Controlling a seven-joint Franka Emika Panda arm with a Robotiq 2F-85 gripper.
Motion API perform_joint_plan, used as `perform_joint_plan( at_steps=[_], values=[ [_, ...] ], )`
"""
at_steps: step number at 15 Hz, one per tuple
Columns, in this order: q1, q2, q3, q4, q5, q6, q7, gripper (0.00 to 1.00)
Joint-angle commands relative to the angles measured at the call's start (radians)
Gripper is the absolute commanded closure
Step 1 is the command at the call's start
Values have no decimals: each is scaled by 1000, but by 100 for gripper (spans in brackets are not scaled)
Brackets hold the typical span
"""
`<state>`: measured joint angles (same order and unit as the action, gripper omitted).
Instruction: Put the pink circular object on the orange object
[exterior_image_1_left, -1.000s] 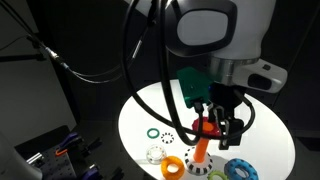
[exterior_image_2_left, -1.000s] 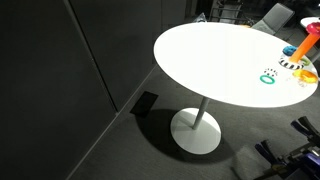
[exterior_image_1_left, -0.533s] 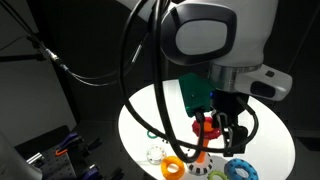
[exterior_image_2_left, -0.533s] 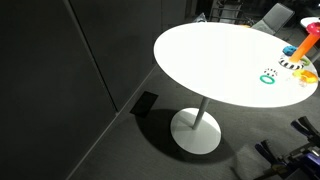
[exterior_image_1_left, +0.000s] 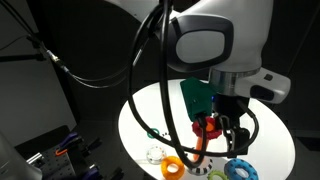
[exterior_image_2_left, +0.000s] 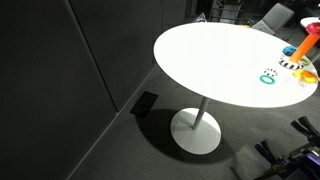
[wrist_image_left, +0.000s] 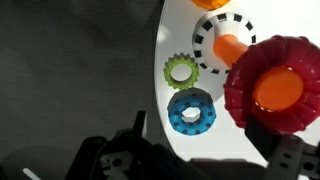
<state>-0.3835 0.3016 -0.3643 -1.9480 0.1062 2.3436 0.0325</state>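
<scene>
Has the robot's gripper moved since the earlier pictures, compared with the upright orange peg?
Yes. In an exterior view the gripper has shifted slightly right and down over the white round table, now covering more of the upright orange peg.

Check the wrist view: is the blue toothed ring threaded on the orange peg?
No: the blue toothed ring lies flat on the white table, beside the orange peg, not around it.

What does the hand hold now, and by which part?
Nothing: the pink ring sits on the orange peg, below the open fingers.
</scene>
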Motion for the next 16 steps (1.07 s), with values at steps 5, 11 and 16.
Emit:
perform_joint_plan(
  at_steps=[5, 11, 16],
  values=[
    [-17, 16, 26, -23, 17, 58, -22, 0],
    [-15, -18, 33, -44, 13, 20, -40, 0],
    [-20, -74, 36, -64, 10, -74, -125, 0]
  ],
)
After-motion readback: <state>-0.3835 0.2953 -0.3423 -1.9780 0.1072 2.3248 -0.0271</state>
